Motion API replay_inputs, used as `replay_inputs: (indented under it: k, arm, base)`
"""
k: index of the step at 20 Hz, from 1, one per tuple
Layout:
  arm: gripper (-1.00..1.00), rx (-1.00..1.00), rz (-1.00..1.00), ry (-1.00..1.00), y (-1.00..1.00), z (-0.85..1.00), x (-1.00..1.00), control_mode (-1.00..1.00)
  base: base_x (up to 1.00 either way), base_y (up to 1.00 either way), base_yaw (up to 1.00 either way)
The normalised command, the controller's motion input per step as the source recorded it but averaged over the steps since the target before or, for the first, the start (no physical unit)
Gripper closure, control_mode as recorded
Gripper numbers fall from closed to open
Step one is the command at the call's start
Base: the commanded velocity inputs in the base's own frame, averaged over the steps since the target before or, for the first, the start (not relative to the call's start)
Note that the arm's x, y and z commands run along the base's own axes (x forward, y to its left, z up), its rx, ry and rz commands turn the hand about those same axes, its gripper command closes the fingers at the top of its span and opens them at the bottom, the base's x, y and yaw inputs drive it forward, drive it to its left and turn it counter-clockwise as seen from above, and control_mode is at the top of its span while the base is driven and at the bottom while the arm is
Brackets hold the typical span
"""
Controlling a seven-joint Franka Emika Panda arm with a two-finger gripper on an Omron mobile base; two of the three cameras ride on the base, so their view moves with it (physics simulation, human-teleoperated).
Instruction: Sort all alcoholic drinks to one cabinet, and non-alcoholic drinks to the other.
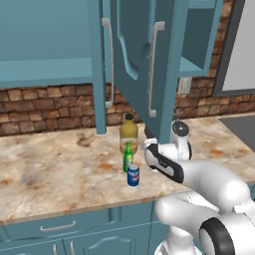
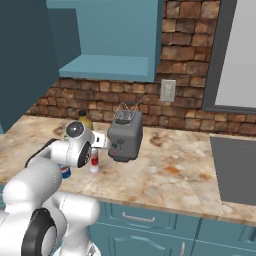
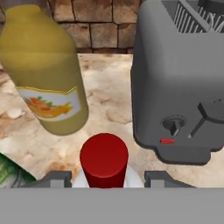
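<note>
We see the teal wall cabinets (image 1: 50, 45) hanging above with their doors swung open, and the inside of one (image 2: 110, 65) stands bare over the brick wall. Below them runs the marbled desk (image 1: 60, 169), which carries everything else.

The grey toaster (image 2: 125, 135) is the bulkiest thing on the desk. In the hand view it sits at 2 o'clock from the red cap.

Next comes the yellow juice bottle (image 1: 129, 130), upright near the back of the desk. In the hand view it rises at 11 o'clock from the red cap, with its orange-fruit label towards us.

The slim green bottle (image 1: 128, 157) stands upright just in front of the juice bottle, at 6 o'clock from it in the left base view. In the hand view only its edge shows, at 8 o'clock from the red cap.

A white bottle with a red cap (image 3: 104, 159) stands on the desk between the toaster and the other drinks.

The blue can (image 1: 133, 175) stands just beside the green bottle, at 5 o'clock from it in the left base view.

The claw (image 3: 107, 179) is down over the white bottle, its two fingers (image 3: 54, 179) drawn in against the bottle's shoulders on either side, so it grips the bottle just below the cap.
</note>
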Motion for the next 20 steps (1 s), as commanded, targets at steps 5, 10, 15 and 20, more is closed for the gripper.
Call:
replay_inputs:
  k: [5,10,15,20]
  arm:
    - [1.00,0.00,0.00,-0.02,0.00,0.06,0.00,-1.00]
    - [1.00,0.01,0.00,0.00,0.00,0.69,-0.33,-1.00]
    - [1.00,0.00,0.01,0.00,0.00,0.96,-0.46,-1.00]
    - [1.00,0.00,0.03,0.00,-0.03,0.97,-0.41,-1.00]
  base:
    - [0.00,0.00,0.00]
    - [0.00,0.00,0.00]
    - [0.00,0.00,0.00]
    - [0.00,0.00,0.00]
